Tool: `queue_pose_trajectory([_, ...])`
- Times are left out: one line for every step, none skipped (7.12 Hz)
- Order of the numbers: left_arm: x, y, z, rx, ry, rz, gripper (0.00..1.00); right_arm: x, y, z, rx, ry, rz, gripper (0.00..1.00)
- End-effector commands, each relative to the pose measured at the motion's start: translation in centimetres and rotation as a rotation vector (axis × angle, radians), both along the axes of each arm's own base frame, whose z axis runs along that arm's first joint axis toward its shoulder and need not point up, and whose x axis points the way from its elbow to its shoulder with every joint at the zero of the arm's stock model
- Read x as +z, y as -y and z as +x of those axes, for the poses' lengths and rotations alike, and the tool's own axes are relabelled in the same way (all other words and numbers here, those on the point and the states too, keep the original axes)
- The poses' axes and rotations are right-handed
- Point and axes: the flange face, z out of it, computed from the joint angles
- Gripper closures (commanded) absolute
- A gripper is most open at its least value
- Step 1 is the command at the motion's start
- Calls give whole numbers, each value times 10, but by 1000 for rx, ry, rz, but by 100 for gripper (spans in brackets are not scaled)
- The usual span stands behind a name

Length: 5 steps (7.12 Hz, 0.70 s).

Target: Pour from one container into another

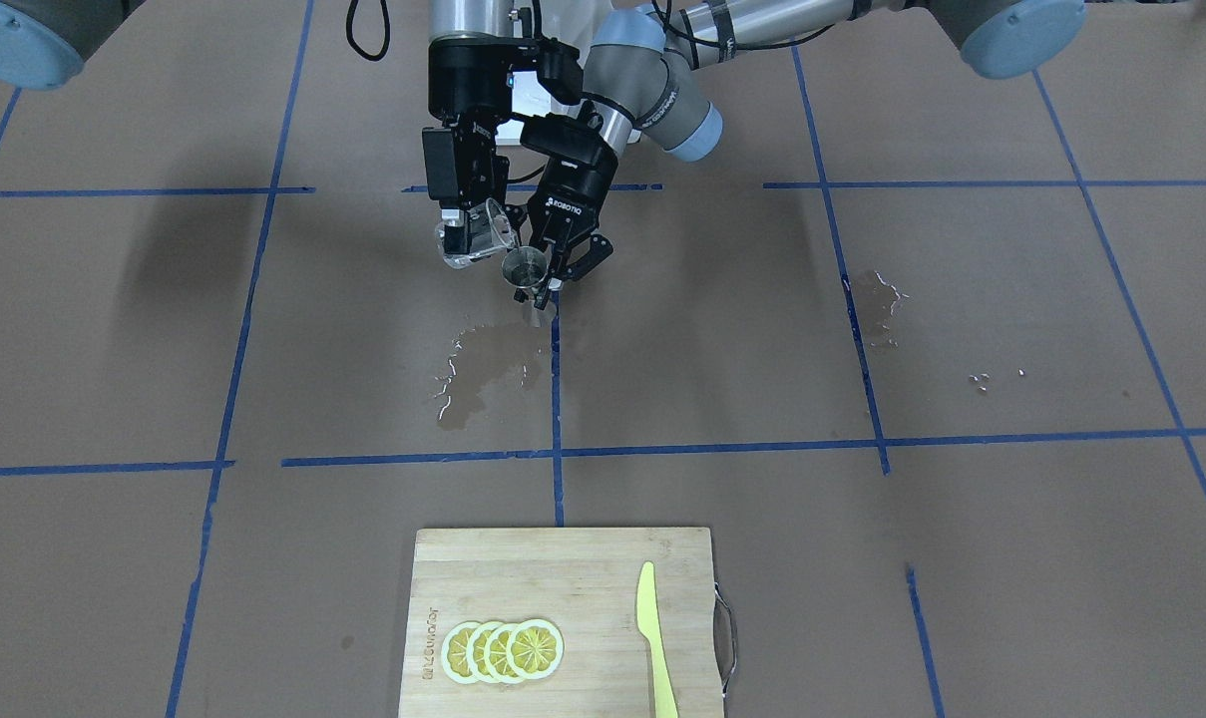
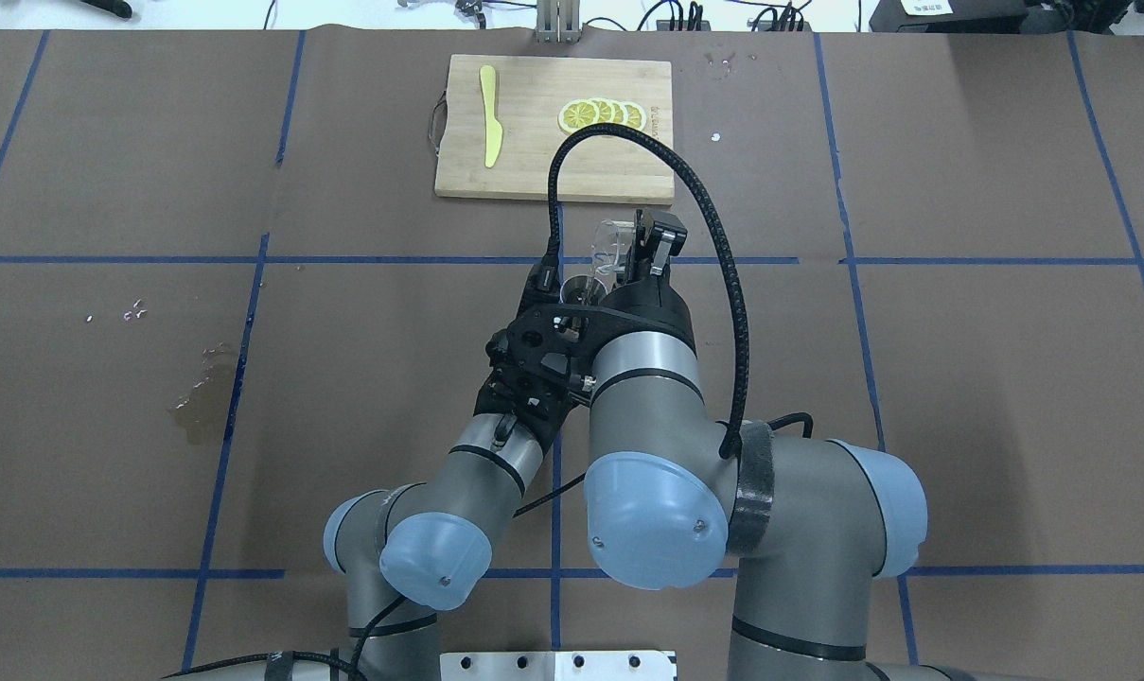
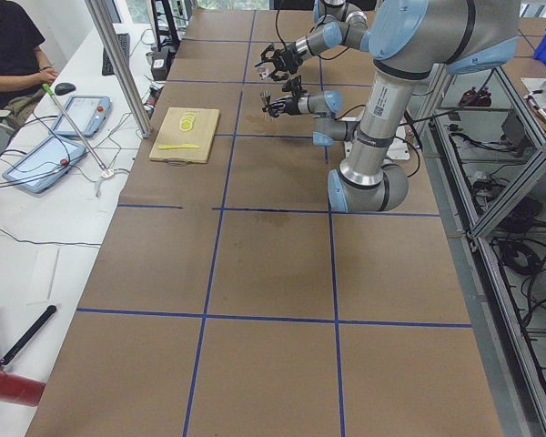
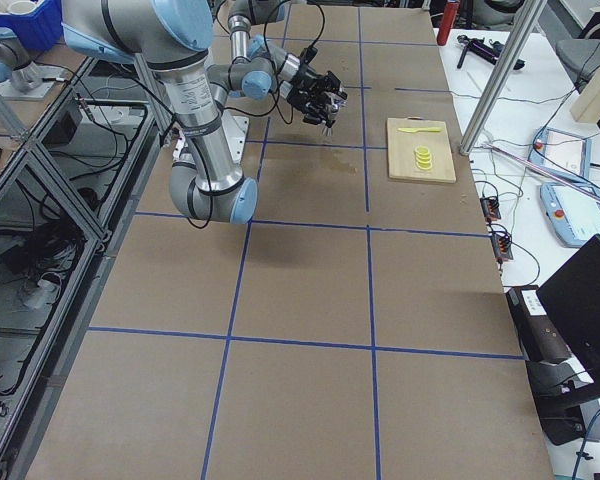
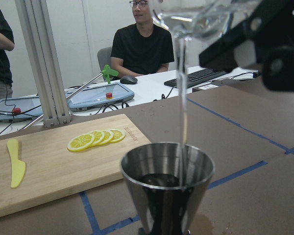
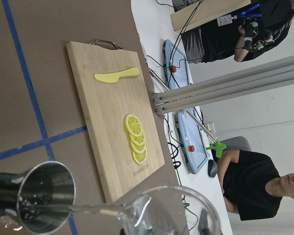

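The clear glass cup (image 1: 485, 237) is tilted over in my right gripper (image 1: 466, 235), which is shut on it above the table. Just below its lip stands the metal jigger (image 1: 526, 269), upright, with my left gripper (image 1: 555, 271) shut on its lower part. In the left wrist view a thin stream of water runs from the glass cup (image 5: 196, 14) into the jigger (image 5: 167, 182), which holds some liquid. The right wrist view shows the jigger (image 6: 45, 197) beside the rim of the glass cup (image 6: 174, 211). From overhead, the glass cup (image 2: 610, 242) and jigger (image 2: 581, 288) peek out beyond the arms.
A puddle (image 1: 483, 371) lies on the brown paper under the grippers, and a smaller wet patch (image 1: 877, 304) off to one side. A wooden cutting board (image 1: 563, 558) carries lemon slices (image 1: 503, 650) and a yellow knife (image 1: 652, 638). One person sits and another stands behind the far table edge.
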Motion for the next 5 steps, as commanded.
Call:
queue_pose_trajectory([0,0,0,0,6,5,100,0,0,0,-5,-13,6,100])
queue_pose_trajectory([-1,0,-1,0,4,5,100,-1,0,0,-4,-9,6,100])
queue_pose_trajectory([-2,0,-1,0,3,5,100,-1,1,1,6,11,4,100])
queue_pose_trajectory([-2,0,-1,0,3,5,100,-2,1,1,18,46,-6,100])
queue_pose_trajectory([-2,0,-2,0,1,5,100,-1,1,1,50,112,-31,100])
